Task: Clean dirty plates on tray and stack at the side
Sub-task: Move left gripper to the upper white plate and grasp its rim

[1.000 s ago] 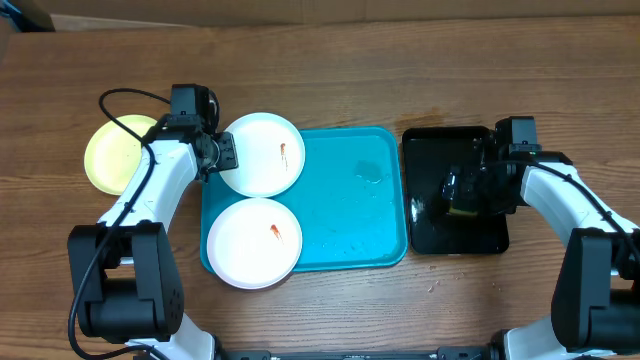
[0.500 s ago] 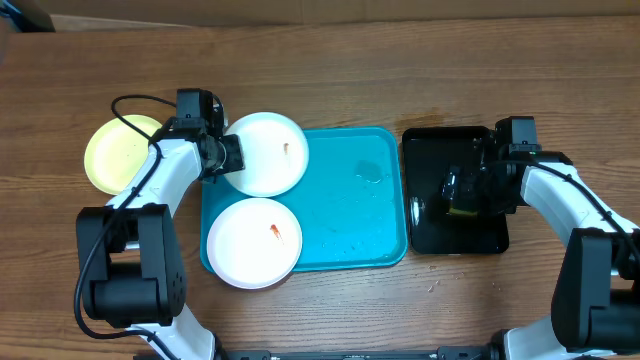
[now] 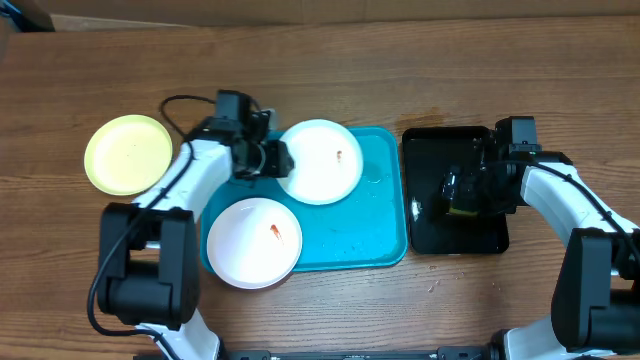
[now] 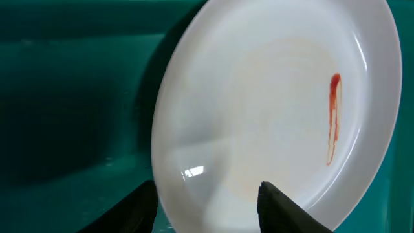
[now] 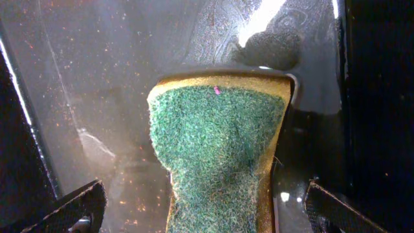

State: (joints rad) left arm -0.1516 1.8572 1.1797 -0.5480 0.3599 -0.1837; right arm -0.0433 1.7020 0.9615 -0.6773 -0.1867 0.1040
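Note:
My left gripper (image 3: 275, 160) is part open at the left rim of a white plate (image 3: 322, 160) with a thin orange-red smear (image 4: 333, 116). It pushes that plate along the back of the turquoise tray (image 3: 370, 220). In the left wrist view the plate (image 4: 278, 97) fills the frame, its rim between the two dark fingertips (image 4: 139, 207). A second white plate (image 3: 253, 242), also smeared, lies on the tray's front left corner. A pale yellow-green plate (image 3: 128, 153) sits on the table to the left of the tray. My right gripper (image 5: 204, 210) stands open astride the green sponge (image 5: 220, 142).
A black tray (image 3: 430, 230) stands right of the turquoise tray and holds the sponge (image 3: 462, 210) in a wet film. Water drops lie on the turquoise tray's right half. A cardboard box edge runs along the table's far side.
My left gripper has pushed the white plate to the right, from the tray's back left corner towards its middle. The yellow-green plate now shows in full. The right arm has not moved.

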